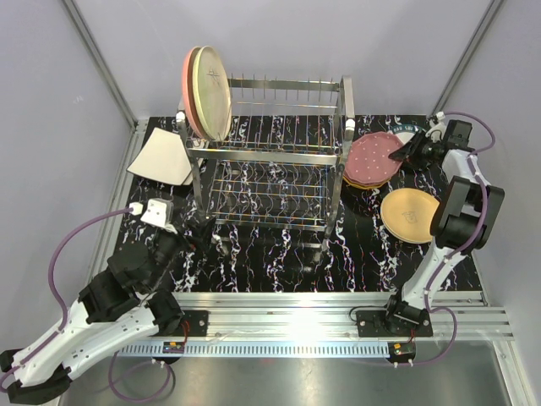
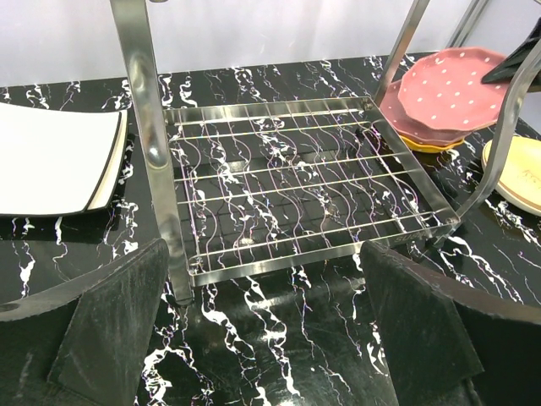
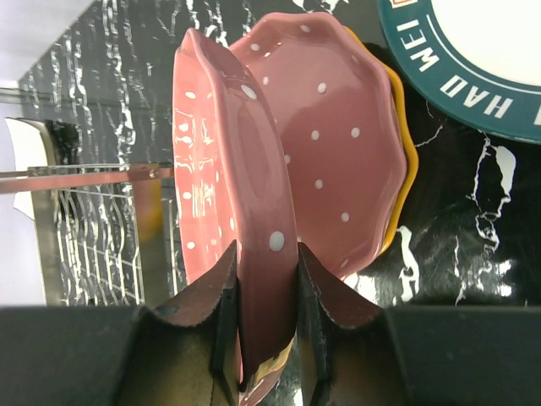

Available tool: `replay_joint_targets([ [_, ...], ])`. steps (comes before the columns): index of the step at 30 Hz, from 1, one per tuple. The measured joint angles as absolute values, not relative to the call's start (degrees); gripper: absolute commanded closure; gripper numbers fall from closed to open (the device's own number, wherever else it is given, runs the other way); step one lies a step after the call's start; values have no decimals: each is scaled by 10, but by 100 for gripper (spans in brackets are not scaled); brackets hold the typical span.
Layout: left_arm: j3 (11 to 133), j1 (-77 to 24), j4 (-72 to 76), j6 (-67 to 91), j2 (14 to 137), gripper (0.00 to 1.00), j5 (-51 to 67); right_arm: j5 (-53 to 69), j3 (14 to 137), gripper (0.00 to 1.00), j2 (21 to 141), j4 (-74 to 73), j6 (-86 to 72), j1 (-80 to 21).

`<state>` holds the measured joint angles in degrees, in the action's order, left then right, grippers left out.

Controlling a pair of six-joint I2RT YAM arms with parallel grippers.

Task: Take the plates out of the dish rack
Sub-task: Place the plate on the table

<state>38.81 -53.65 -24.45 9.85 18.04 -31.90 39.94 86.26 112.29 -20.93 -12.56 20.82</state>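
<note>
While my right hand [image 3: 266, 262] grips a dotted plate [image 3: 245, 169] at two o'clock, left hand [image 2: 270, 326] released, I count two plates [image 1: 209, 91] racked at eleven.

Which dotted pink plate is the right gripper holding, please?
The tilted dotted plate, rim in the right gripper; the other dotted plate rests flat on the orange plate.

2 plates [image 1: 208, 91], pink + cream, upright in silver rack [image 1: 270, 156] top-L corner
</note>
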Motion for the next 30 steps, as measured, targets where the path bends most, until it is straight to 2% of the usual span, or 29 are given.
replay_joint_targets([
  [22,388,-536,-245,98,177,1,-322,394,934,93,1213,-218,-124,189],
  [25,388,-536,-245,98,173,1,-323,394,945,89,1218,-222,-124,185],
  [28,388,-536,-245,98,173,1,-324,392,952,80,1221,-225,-124,181],
  [29,388,-536,-245,98,173,1,-324,391,954,71,1221,-227,-124,180],
  [30,388,-536,-245,98,173,1,-324,390,956,66,1222,-227,-123,179],
])
